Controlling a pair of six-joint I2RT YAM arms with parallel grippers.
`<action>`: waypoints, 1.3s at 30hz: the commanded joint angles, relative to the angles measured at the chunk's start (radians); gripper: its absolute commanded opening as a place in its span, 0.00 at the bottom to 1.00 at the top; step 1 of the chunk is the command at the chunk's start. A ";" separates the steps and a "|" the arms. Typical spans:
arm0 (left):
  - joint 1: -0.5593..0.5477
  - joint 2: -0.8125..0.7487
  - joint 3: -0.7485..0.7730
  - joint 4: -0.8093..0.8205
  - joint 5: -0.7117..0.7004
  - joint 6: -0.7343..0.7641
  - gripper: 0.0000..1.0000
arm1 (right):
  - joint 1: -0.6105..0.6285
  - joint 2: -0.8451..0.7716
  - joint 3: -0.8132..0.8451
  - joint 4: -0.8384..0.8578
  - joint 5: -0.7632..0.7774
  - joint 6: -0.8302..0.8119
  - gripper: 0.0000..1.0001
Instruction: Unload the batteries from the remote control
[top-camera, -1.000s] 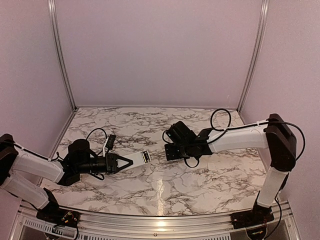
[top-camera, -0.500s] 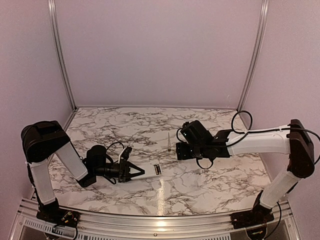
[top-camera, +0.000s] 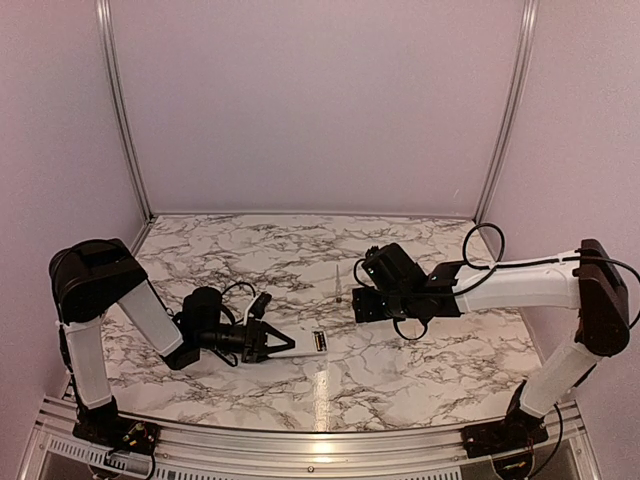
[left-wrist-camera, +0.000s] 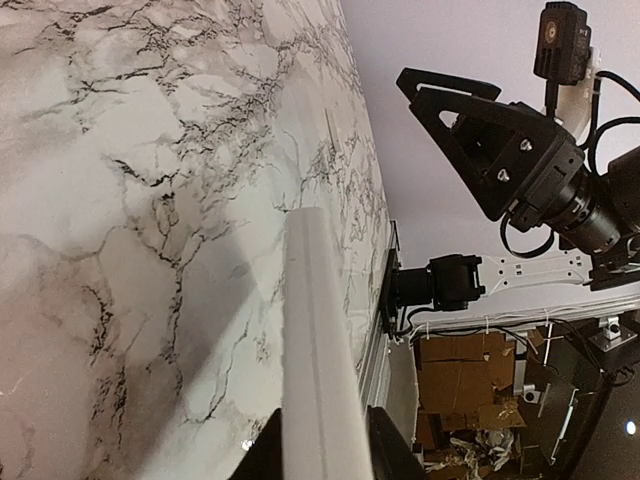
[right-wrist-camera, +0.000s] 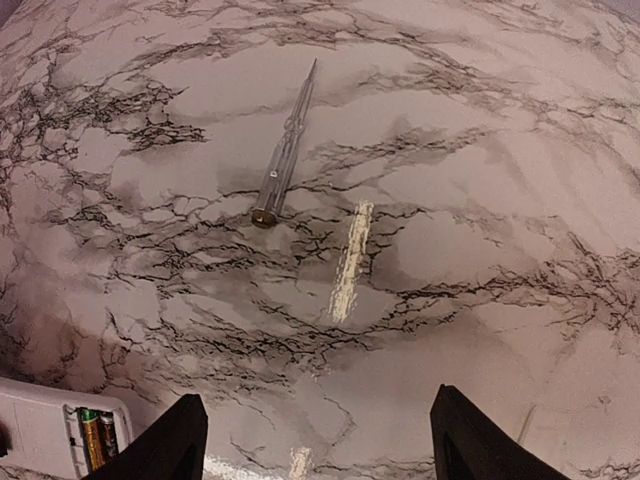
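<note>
The white remote control (top-camera: 303, 346) lies low over the marble table, held at one end by my left gripper (top-camera: 272, 344), which is shut on it. In the left wrist view the remote (left-wrist-camera: 318, 350) runs up between the two dark fingers. Its open battery bay faces up, and the right wrist view shows the remote's end (right-wrist-camera: 55, 440) with two batteries (right-wrist-camera: 96, 436) inside, one dark and one orange-gold. My right gripper (top-camera: 368, 305) hovers open and empty to the right of the remote, with its fingertips (right-wrist-camera: 170, 445) spread wide over bare table.
A long thin grey rod (top-camera: 339, 283) with a dark tip lies on the table behind the remote, also in the right wrist view (right-wrist-camera: 285, 150). Walls close in the table on three sides, and a metal rail (top-camera: 300, 440) runs along the near edge.
My left arm has swung the remote right and nearer the front edge, its elbow rising. My right gripper has shifted right, uncovering the grey rod. Little has moved in the last half second.
</note>
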 joint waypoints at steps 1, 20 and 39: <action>0.003 -0.019 0.016 -0.075 -0.009 0.064 0.34 | -0.005 -0.003 -0.005 0.013 -0.013 0.016 0.75; 0.012 -0.237 -0.010 -0.413 -0.238 0.283 0.94 | -0.005 -0.014 -0.021 0.018 -0.034 0.010 0.75; 0.012 -0.490 -0.010 -0.835 -0.678 0.461 0.99 | 0.024 0.139 0.111 0.038 -0.083 -0.009 0.75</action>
